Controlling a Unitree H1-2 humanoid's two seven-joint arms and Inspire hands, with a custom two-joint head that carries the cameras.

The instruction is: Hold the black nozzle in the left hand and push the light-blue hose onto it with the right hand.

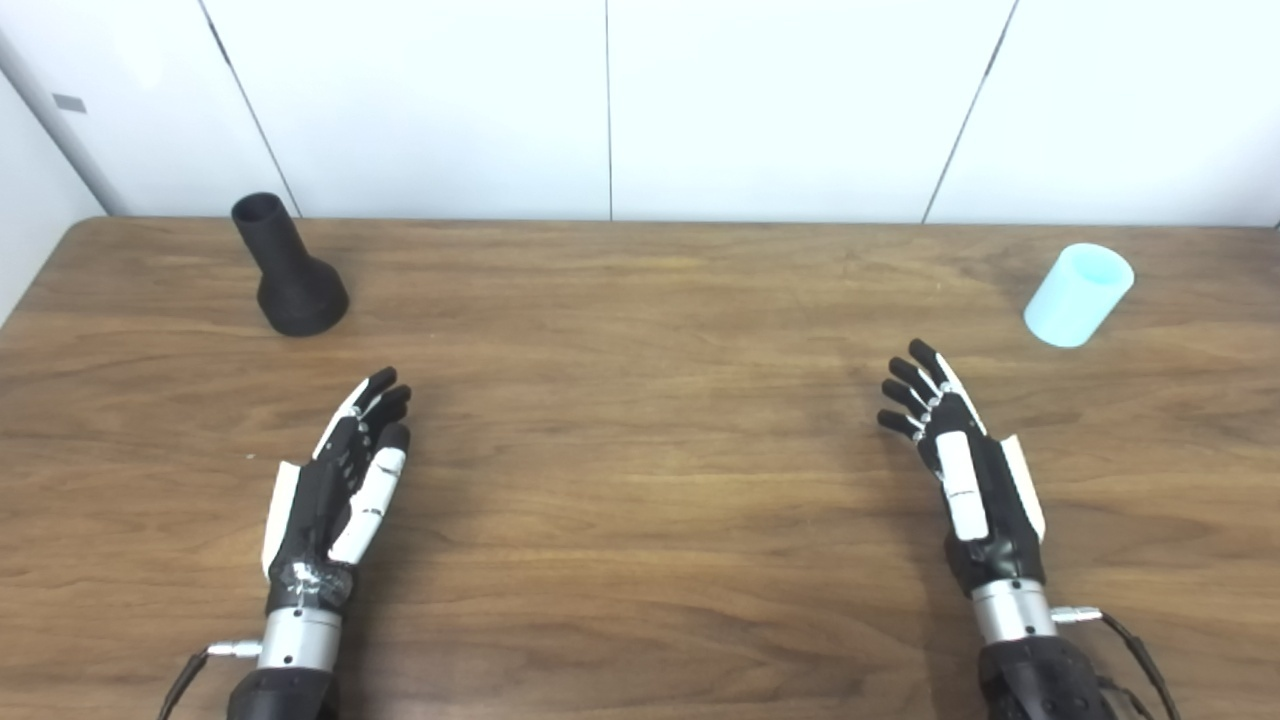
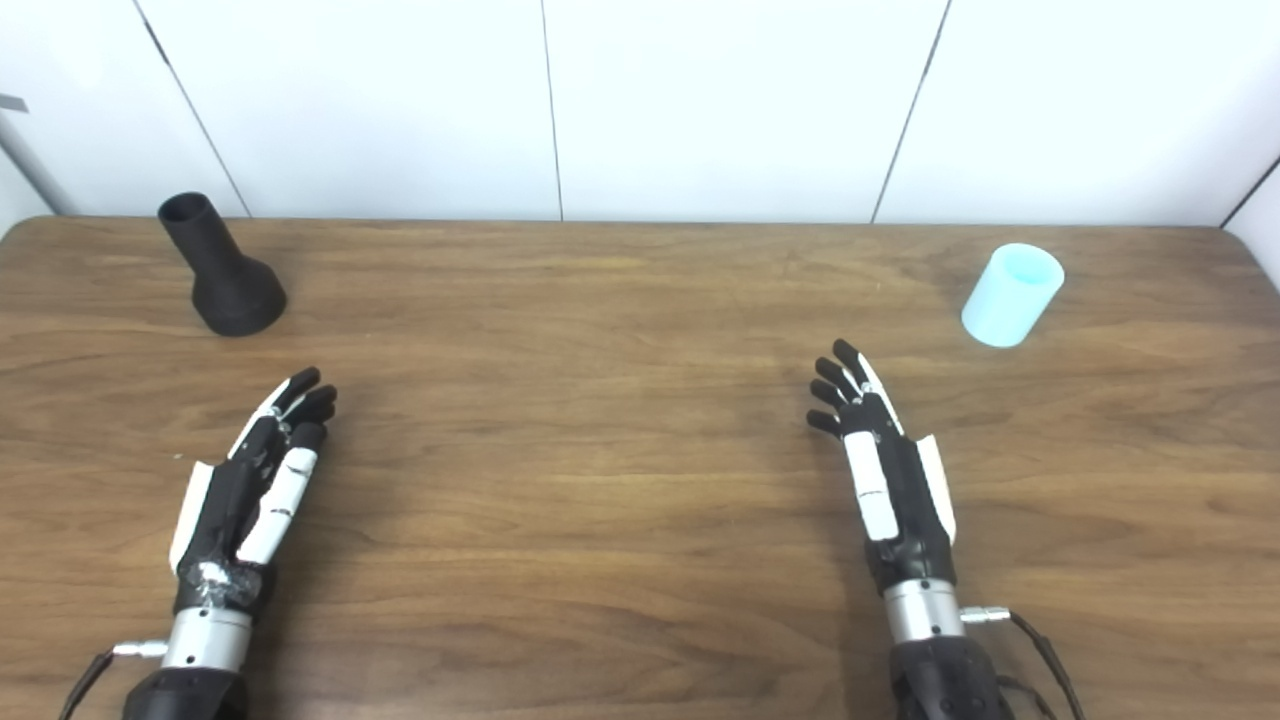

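Observation:
The black nozzle [image 1: 288, 268] stands on its wide base at the far left of the wooden table [image 1: 640, 380], narrow open end up and leaning back. The light-blue hose piece [image 1: 1078, 294], a short cylinder, stands at the far right, tilted slightly. My left hand [image 1: 345, 480] hovers low over the table in front of the nozzle, open, fingers stretched forward, holding nothing. My right hand [image 1: 955, 460] is open too, fingers spread, in front and to the left of the hose. Neither hand touches its object.
White wall panels [image 1: 610, 100] rise right behind the table's far edge. Thin cables [image 1: 1130, 640] trail from both wrists near the bottom of the picture.

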